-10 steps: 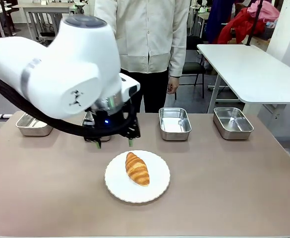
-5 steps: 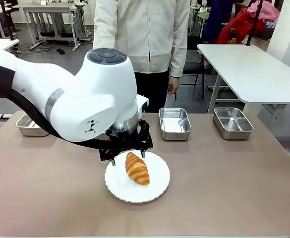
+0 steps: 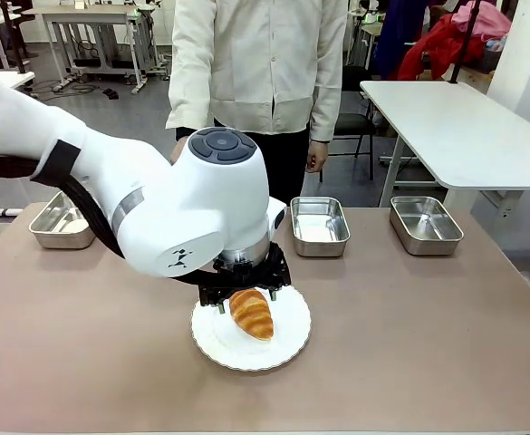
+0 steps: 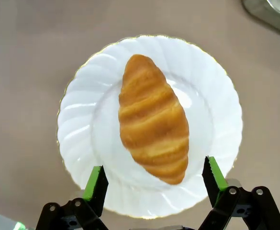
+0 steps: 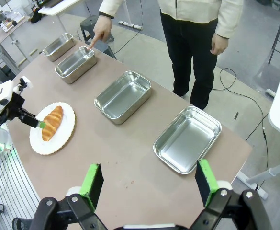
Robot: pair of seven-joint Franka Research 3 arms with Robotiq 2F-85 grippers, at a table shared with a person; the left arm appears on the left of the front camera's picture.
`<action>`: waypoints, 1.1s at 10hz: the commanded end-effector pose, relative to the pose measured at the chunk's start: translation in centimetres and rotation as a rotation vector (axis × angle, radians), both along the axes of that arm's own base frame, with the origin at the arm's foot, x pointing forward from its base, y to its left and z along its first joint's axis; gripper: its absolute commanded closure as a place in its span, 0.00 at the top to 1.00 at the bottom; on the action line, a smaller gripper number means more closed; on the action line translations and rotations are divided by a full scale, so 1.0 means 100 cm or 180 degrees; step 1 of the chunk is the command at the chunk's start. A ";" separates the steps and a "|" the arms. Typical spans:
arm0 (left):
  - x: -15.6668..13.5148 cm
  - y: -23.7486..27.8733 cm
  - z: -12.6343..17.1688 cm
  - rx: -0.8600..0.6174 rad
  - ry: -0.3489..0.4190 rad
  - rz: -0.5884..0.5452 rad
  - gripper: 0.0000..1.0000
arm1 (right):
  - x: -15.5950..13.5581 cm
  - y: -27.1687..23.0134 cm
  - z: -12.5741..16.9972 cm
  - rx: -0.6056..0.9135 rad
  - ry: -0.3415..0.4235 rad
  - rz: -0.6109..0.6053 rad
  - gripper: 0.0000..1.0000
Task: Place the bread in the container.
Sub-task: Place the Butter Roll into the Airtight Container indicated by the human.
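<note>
Bread (image 3: 252, 314) lies diagonally on white scalloped plate (image 3: 292, 337), mid-table toward the near edge. L gripper (image 3: 246, 303) is right over it, jaws wide apart, a green pad (image 4: 96, 181) on each side of the bread's end w/ gaps both sides, so it grips nothing. Wrist view shows the pads over the plate rim; they are well clear of it. Four steel pans sit in a row along the far edge. The container (image 5: 76, 62) is 2nd from the table's left end, and the person's hand (image 5: 100, 29) points a forefinger at its far rim. From the front, the left arm's bulky wrist hides that pan; the left-end pan (image 3: 61, 228), 3rd pan (image 3: 319, 227) and right-end pan (image 3: 426, 225) show, all empty. Bare table (image 3: 409, 344) betw. plate and pan row. R gripper (image 5: 148, 181) hangs high above the table's right end, fingers spread wide, empty. Person (image 3: 255, 63) stands at the far edge.
</note>
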State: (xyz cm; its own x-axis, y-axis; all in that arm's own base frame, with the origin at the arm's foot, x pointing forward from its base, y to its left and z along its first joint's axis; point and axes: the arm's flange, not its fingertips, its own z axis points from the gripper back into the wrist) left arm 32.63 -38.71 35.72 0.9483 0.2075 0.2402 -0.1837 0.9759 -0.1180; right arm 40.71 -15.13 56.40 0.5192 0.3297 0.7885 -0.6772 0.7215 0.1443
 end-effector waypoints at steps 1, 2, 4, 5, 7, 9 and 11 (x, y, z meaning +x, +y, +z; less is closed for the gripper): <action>0.015 -0.012 -0.013 -0.0026 -0.0109 0.0057 1.00 | 0.001 0.001 0.000 0.0045 -0.0076 0.0032 1.00; 0.020 -0.012 -0.019 -0.0034 -0.0107 0.0050 1.00 | 0.001 0.001 0.000 0.0045 -0.0076 0.0032 1.00; 0.028 -0.017 -0.031 -0.0016 -0.0033 0.0090 1.00 | 0.001 0.001 0.000 0.0045 -0.0076 0.0032 1.00; 0.031 -0.018 -0.036 0.0051 -0.0066 0.0101 1.00 | 0.001 0.001 0.000 0.0045 -0.0076 0.0032 1.00; 0.037 -0.017 -0.046 0.0125 -0.0017 0.0119 1.00 | 0.001 0.001 0.000 0.0045 -0.0076 0.0032 1.00; 0.039 -0.016 -0.052 0.0136 0.0002 0.0141 1.00 | 0.001 0.001 0.000 0.0045 -0.0076 0.0032 1.00; 0.042 -0.014 -0.057 0.0164 0.0039 0.0168 1.00 | 0.001 0.001 0.000 0.0045 -0.0076 0.0032 1.00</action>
State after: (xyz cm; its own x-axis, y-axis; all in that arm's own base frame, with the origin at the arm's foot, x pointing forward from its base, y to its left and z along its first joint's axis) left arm 36.63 -39.39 30.36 0.9514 0.2198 0.2157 -0.2079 0.9752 -0.0764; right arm 40.72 -15.13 56.38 0.5197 0.3299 0.7881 -0.6771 0.7216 0.1445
